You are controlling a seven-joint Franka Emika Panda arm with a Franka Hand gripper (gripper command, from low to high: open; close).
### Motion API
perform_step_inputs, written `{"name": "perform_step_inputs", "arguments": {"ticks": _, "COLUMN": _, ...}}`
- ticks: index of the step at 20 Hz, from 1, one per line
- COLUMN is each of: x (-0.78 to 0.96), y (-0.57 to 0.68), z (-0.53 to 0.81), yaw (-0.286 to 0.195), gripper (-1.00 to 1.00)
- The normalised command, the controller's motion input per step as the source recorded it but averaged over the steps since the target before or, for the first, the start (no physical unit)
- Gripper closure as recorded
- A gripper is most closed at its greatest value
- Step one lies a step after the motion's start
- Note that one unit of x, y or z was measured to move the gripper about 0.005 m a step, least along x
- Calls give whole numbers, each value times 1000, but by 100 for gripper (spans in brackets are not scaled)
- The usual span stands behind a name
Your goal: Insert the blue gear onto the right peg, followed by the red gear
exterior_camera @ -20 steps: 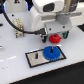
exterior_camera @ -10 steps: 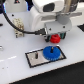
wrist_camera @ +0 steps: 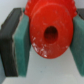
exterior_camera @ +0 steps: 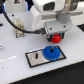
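Note:
In the exterior view the blue gear (exterior_camera: pixel 51 52) lies flat at the right end of the black-rimmed grey plate (exterior_camera: pixel 35 58); the right peg pokes up through its central hole. The left peg (exterior_camera: pixel 37 56) shows as a small dark pin. My gripper (exterior_camera: pixel 56 40) hangs just above and behind the blue gear, shut on the red gear (exterior_camera: pixel 57 38). In the wrist view the red gear (wrist_camera: pixel 49 31) with its central hole fills the space between my teal pads (wrist_camera: pixel 20 47).
A dark cable (exterior_camera: pixel 22 28) runs across the white table (exterior_camera: pixel 15 70) to the arm. A small beige block (exterior_camera: pixel 18 27) stands at the exterior view's left, with a blue object (exterior_camera: pixel 10 6) behind it.
The gripper with the red gear has barely moved, perhaps slightly higher and to the right. The blue gear stays in place on the plate.

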Motion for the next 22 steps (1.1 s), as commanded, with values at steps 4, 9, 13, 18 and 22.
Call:
{"name": "perform_step_inputs", "arguments": {"ticks": 4, "x": 368, "y": -3, "z": 611, "yaw": 0, "gripper": 100}}
{"name": "perform_step_inputs", "arguments": {"ticks": 9, "x": 618, "y": -94, "z": 502, "yaw": 0, "gripper": 100}}
{"name": "perform_step_inputs", "arguments": {"ticks": 13, "x": 696, "y": -147, "z": 410, "yaw": 0, "gripper": 100}}
{"name": "perform_step_inputs", "arguments": {"ticks": 18, "x": 678, "y": -225, "z": 340, "yaw": 0, "gripper": 100}}
{"name": "perform_step_inputs", "arguments": {"ticks": 22, "x": 678, "y": -253, "z": 240, "yaw": 0, "gripper": 100}}
